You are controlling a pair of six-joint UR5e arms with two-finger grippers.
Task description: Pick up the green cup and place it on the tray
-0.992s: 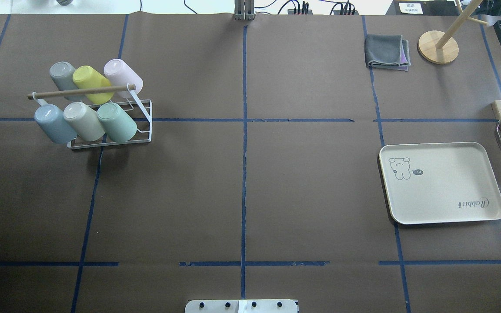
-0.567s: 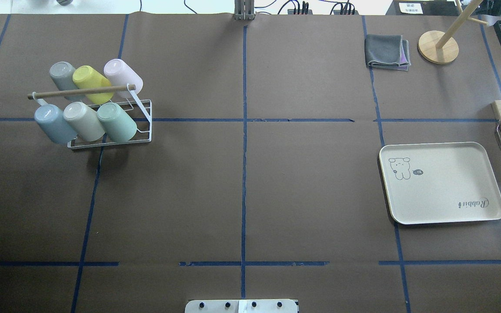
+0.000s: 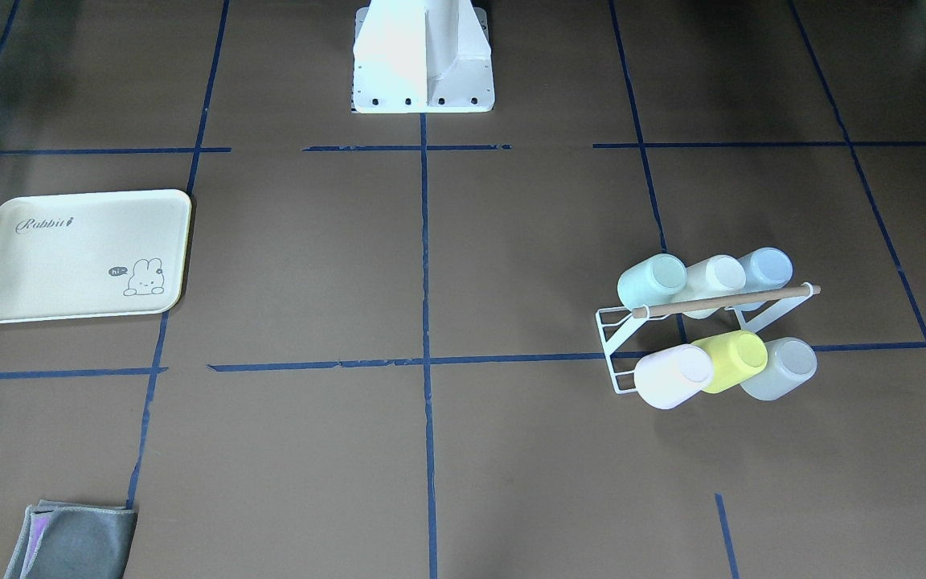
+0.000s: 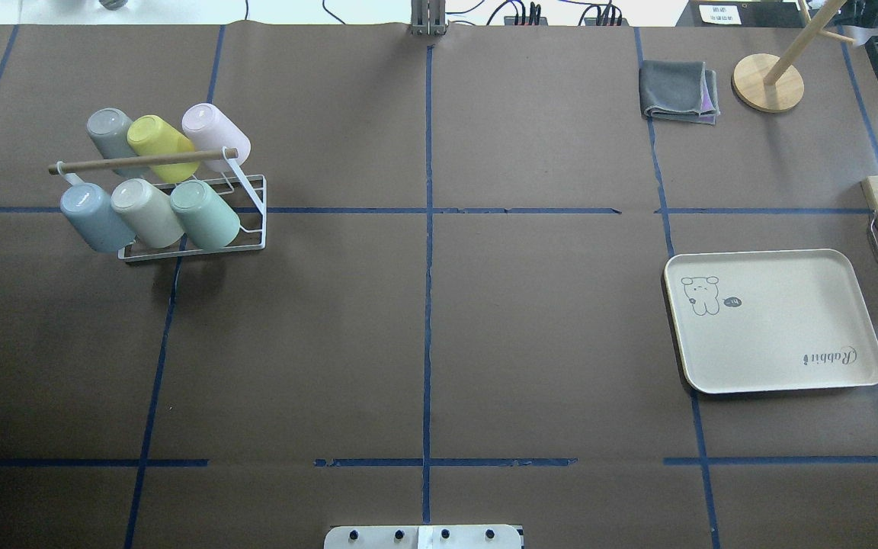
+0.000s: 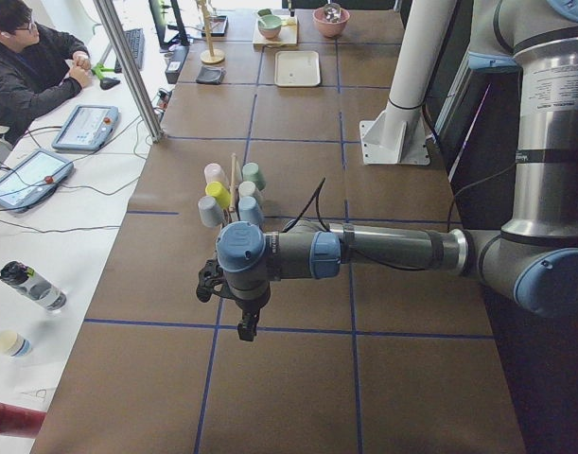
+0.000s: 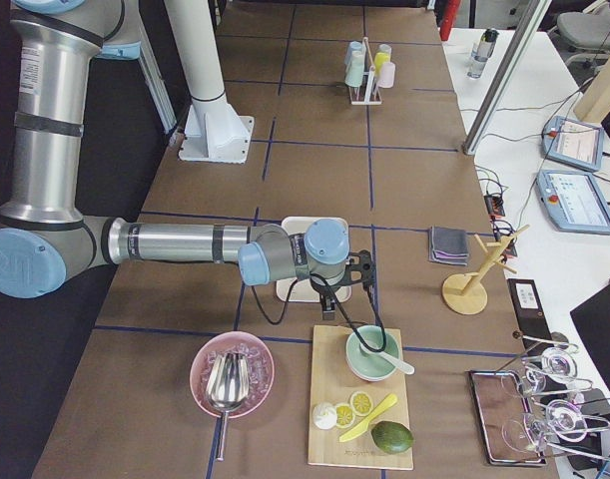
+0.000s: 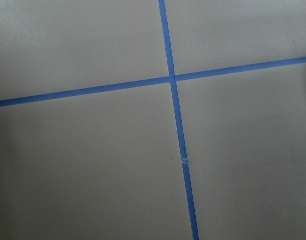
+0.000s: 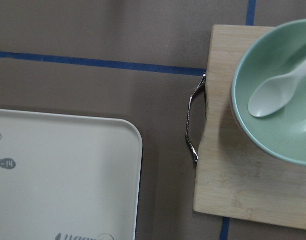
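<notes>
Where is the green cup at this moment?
In the overhead view, the green cup is at left, in the near row of the wire rack, at that row's right end beside the beige cup.

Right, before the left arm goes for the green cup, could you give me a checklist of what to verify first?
1. Target found: ok. The green cup lies tilted on the rack, in the row nearer the robot, at the end on the robot's right.
2. Room to grip: looks ok. Only the cream cup is beside it, on one side.
3. Drop spot: ok. Nothing lies on the tray.
4. Reach: not ok. The left gripper hangs over the table, apart from the rack.
5. Jaws open: cannot tell. Only a side view shows the left gripper.
</notes>
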